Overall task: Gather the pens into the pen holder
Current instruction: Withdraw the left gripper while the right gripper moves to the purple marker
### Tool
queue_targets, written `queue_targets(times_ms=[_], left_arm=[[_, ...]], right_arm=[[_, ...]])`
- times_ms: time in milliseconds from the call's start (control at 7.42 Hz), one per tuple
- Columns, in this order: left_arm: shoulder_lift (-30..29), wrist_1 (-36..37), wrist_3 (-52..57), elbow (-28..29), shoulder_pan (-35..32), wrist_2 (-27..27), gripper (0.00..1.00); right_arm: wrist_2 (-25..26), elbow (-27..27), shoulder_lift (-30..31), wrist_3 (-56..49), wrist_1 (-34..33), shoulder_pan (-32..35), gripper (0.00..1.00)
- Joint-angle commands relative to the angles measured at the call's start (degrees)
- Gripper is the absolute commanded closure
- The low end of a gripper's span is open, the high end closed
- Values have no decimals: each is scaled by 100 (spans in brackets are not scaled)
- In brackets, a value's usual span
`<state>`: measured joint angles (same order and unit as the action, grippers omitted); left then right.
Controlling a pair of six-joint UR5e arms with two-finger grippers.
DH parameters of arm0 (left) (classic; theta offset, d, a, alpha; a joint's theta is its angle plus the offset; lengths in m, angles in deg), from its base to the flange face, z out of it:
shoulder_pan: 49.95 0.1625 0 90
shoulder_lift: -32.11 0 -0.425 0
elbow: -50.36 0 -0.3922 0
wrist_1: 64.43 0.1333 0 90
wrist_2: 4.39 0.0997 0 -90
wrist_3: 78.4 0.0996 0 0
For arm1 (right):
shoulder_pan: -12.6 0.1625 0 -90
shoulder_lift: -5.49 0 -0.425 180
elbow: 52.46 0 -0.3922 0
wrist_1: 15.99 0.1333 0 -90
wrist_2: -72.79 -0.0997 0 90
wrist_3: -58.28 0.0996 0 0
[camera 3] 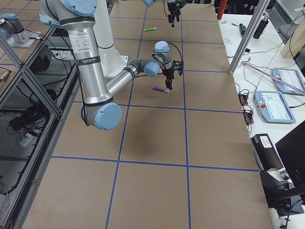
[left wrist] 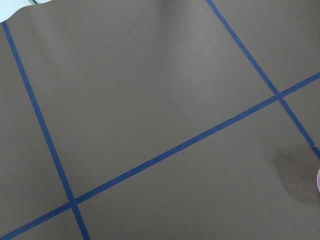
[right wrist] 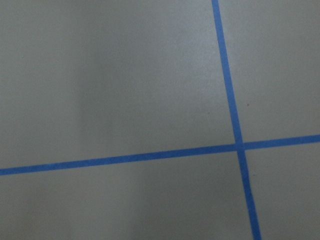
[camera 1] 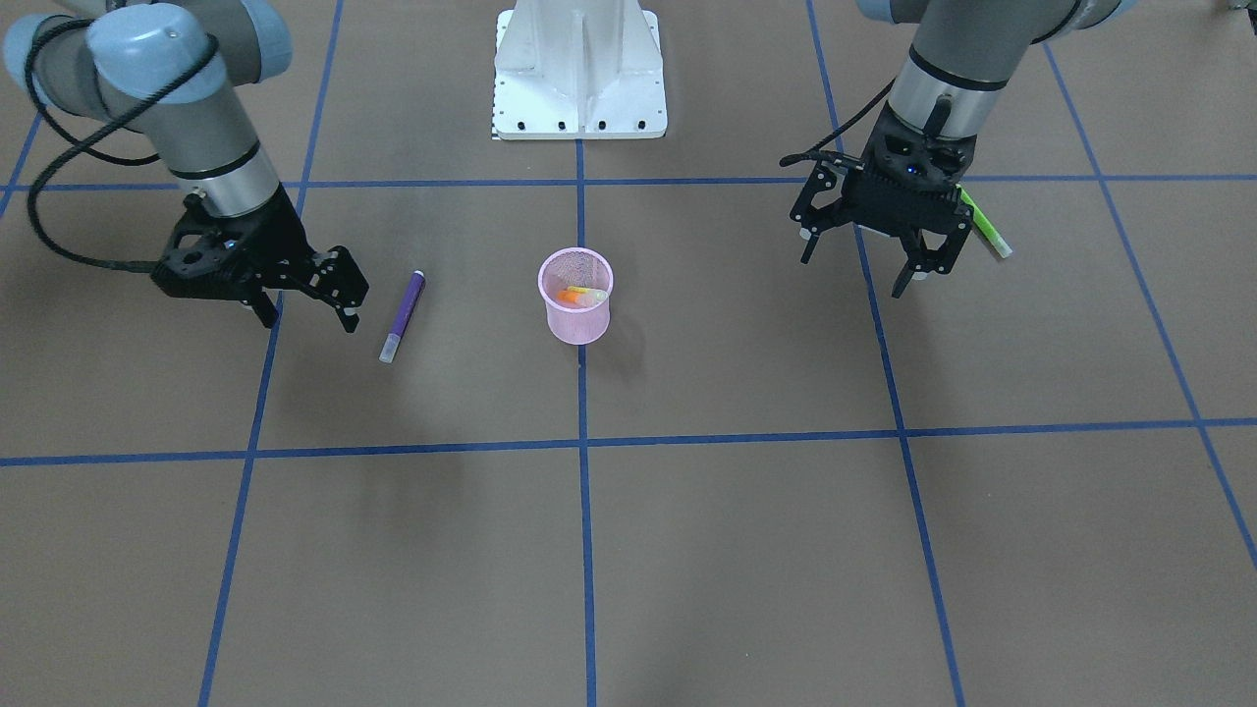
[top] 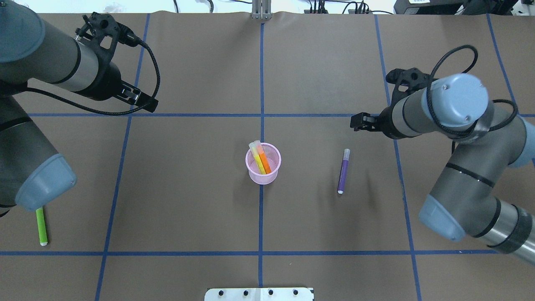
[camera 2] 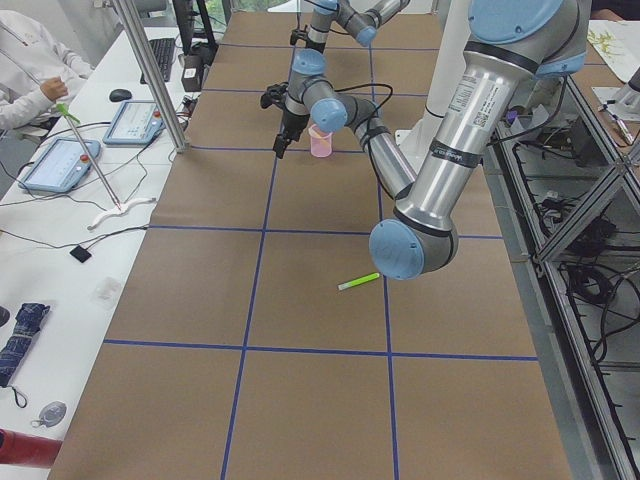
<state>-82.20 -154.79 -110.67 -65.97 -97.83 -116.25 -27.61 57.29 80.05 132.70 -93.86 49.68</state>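
I'm seeing the pen holder sitting at centre frame in the front-facing view, holding the orange pen and the yellow pen. The purple pen is lying on the table left of it, and the green pen at upper right. The right gripper and the left gripper are both hanging spread and empty.

Left arm: dark print runs along the silver tube, too small to read.
Right arm: similar print on its silver tube, also unreadable.
Pens, pen holder: no lettering legible.
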Motion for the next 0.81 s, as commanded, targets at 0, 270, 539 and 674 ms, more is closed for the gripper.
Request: queue_targets(times_ms=[0,270,539,674], left_arm=[[-21,10,-8,-30,16,7,1],[-12,1,-8,-39,34,50,0],[-4,1,-8,-30,51,339,0],[-4,1,-8,-30,51,340,0]], right_arm=[[896,-208,-3,615,0,-822,3],[1101,-331,-3,774,-18,-1036,32],[1092,-446,-38,767,-44,-1080,34],[1092,-446,-47,767,-44,-1089,34]])
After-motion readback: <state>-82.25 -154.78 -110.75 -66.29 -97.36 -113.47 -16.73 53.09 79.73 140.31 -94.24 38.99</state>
